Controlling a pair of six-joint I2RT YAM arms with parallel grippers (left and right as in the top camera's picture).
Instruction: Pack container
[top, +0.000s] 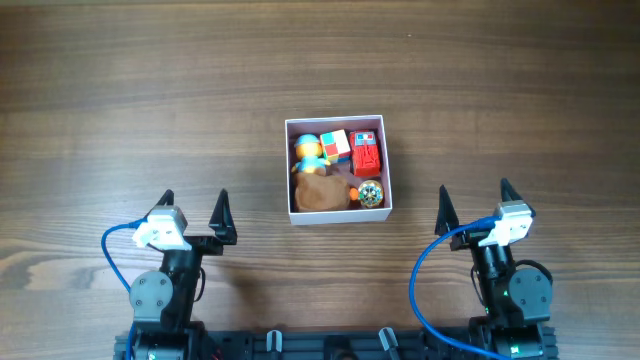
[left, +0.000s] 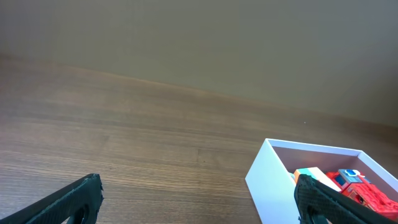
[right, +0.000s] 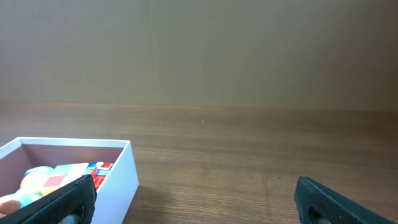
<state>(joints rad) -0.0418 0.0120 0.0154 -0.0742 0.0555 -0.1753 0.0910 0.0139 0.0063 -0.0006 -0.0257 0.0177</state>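
The container (top: 338, 214) is a square white box with a pink inside, at the middle of the table. It holds several toys: a brown plush (top: 318, 194), a red toy (top: 367, 155), a colourful cube (top: 335, 145), a round blue-yellow toy (top: 307, 148) and a small patterned ball (top: 370, 192). My left gripper (top: 192, 209) is open and empty, to the box's lower left. My right gripper (top: 473, 203) is open and empty, to its lower right. The box also shows in the left wrist view (left: 267, 180) and in the right wrist view (right: 121, 174).
The wooden table (top: 120, 110) spreads around the box. Blue cables (top: 425, 275) loop by both arm bases at the front edge. A plain wall (right: 199, 50) stands behind the table.
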